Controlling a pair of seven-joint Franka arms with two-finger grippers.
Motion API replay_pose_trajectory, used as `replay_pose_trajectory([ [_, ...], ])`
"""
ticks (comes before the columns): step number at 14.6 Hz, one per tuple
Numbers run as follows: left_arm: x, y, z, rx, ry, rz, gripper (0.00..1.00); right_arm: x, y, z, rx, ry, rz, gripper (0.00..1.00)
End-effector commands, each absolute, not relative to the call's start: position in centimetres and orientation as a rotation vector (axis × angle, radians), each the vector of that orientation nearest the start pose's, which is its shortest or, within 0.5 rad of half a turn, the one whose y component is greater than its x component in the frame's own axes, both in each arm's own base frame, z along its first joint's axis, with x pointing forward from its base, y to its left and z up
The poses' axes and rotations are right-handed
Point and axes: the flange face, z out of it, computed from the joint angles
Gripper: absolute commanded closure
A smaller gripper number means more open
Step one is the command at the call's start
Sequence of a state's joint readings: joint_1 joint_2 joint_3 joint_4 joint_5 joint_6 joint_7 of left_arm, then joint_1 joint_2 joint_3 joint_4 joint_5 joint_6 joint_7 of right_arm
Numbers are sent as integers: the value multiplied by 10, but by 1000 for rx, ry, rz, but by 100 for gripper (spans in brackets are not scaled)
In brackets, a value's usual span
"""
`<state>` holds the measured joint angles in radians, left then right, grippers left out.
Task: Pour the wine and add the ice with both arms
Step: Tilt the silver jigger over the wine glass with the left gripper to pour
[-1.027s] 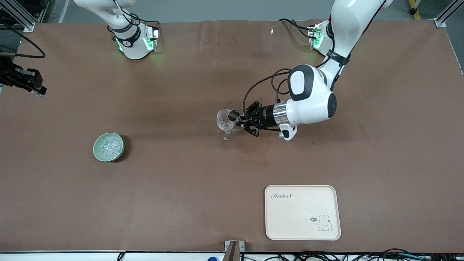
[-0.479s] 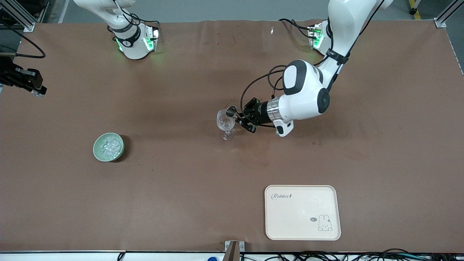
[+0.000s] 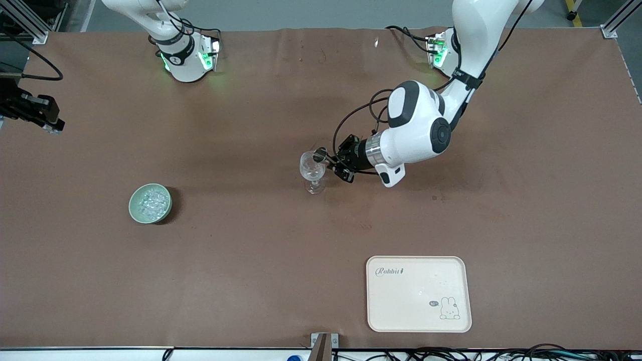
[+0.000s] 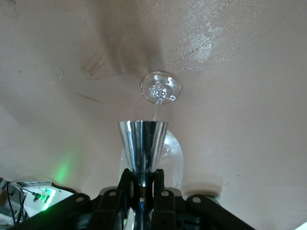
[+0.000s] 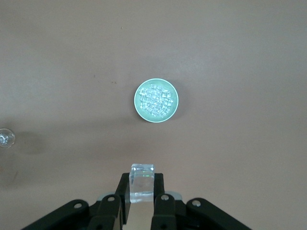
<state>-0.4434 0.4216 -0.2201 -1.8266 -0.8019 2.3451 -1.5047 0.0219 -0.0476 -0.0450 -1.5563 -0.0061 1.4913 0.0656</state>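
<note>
Steel conical measuring cup (image 4: 143,146), pinched in the left hand (image 3: 335,163), tips over the clear stemmed wine glass (image 3: 312,170), pouring; the right hand (image 5: 142,195), pinching a clear ice cube (image 5: 142,182) high over the green ice bowl (image 5: 156,100), waits and must carry it next to that glass.

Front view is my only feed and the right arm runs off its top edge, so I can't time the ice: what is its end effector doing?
Observer: The right end effector is shut on a clear ice cube, over the round green bowl of small ice chunks.
Operator: And the left one?
Observer: The left end effector is shut on a shiny metal cone-shaped cup, wide mouth toward the clear stemmed wine glass.
</note>
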Motion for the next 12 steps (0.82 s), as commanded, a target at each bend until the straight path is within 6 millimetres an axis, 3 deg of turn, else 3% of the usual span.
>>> replay_pose_trajectory([
  [1,518,-406,335,-2568,-2226,959,100,525,-10,652,-3132,156,27,96],
  [5,513,-415,337,-2579,-2196,896,100,525,-10,652,-3132,156,27,96],
  [12,522,-421,338,-2546,-2217,806,100,525,-9,651,-3132,153,29,96],
])
